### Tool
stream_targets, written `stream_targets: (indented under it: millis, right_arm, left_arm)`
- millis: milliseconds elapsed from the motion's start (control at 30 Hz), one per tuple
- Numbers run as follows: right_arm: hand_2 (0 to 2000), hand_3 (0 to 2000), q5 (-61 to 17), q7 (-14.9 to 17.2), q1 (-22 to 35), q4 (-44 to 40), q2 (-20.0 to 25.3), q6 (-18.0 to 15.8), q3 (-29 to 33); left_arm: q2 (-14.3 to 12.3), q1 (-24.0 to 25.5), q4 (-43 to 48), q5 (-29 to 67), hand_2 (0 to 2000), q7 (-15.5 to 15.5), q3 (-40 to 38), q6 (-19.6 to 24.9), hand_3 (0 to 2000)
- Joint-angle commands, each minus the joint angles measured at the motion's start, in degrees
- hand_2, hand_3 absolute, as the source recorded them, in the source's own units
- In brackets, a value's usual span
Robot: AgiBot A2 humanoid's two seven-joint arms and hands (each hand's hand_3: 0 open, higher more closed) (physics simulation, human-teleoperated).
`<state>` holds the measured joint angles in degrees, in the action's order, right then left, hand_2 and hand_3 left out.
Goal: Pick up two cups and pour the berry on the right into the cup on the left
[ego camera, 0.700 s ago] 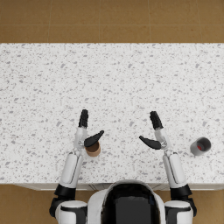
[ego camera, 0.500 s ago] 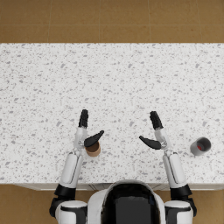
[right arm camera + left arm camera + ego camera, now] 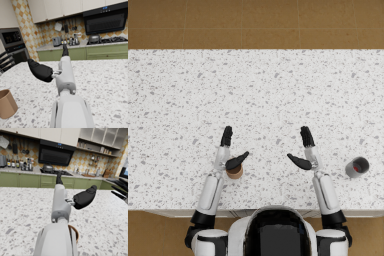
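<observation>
Head view: both hands released; brown cup [image 3: 234, 172] under left hand [image 3: 228, 152], grey cup [image 3: 357, 167] beyond right hand [image 3: 305, 150].

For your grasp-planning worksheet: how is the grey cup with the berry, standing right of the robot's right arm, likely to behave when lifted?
The grey cup looks small and rigid, so probably light and stiff in the fingers. Its round, smooth wall suggests that it may slip or, if knocked over, roll. The red berry lies loose in the open top, so tilting would likely spill it.

Right hand [image 3: 50, 68] open above speckled desk [image 3: 105, 82] | brown cup [image 3: 7, 103] upright on desk, apart from hand
</observation>
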<state>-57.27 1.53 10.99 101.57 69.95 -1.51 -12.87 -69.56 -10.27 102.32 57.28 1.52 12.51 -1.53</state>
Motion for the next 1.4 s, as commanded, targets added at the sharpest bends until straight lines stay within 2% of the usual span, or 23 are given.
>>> stream_targets:
  millis: [33, 133, 233, 367, 467, 567, 933, 1167, 1400]
  right_arm:
    - [0, 0, 0.0, -0.43, -2.68, 1.88, -1.17, 0.43, 1.94]
    - [0, 0, -1.77, -1.12, -6.91, 3.98, -2.09, 1.11, 7.21]
    - [0, 0, -7.14, -1.38, -10.8, 5.25, -2.94, 1.36, 8.11]
    - [0, 0, -13.84, -1.49, -11.95, 5.8, -2.39, 1.47, 12.45]
    - [0, 0, -15.92, -1.51, -12.46, 5.65, -1.9, 1.49, 18.2]
    - [0, 0, -16.68, -1.52, -13.92, 4.73, -0.84, 1.5, 24.19]
    - [0, 0, -17.09, -1.53, -19.4, 3.0, 2.75, 1.51, 38.57]
    - [0, 0, -17.1, -1.53, -21.62, -1.01, 4.94, 1.51, 42.63]
    - [0, 0, -17.1, -1.53, -21.07, -4.31, 5.26, 1.51, 45.75]
  left_arm:
    - [1.16, 2.6, 2.4, 0.0, 0, -0.43, -1.47, 0.43, 0]
    - [2.23, 5.84, 3.66, 1.76, 0, -1.12, -2.36, 1.12, 0]
    - [2.85, 7.9, 4.21, 7.14, 0, -1.37, -1.59, 1.38, 0]
    - [2.57, 8.64, 5.06, 13.85, 0, -1.48, -2.12, 1.49, 0]
    - [2.86, 10.23, 4.13, 15.92, 0, -1.51, -3.6, 1.51, 0]
    - [3.45, 12.69, 3.08, 16.69, 0, -1.52, -5.02, 1.52, 0]
    - [4.8, 19.66, 3.03, 17.11, 0, -1.52, -6.3, 1.53, 0]
    - [4.07, 20.25, 0.3, 17.12, 0, -1.52, -5.91, 1.53, 0]
    - [3.11, 20.22, -0.99, 17.12, 0, -1.52, -6.6, 1.53, 0]
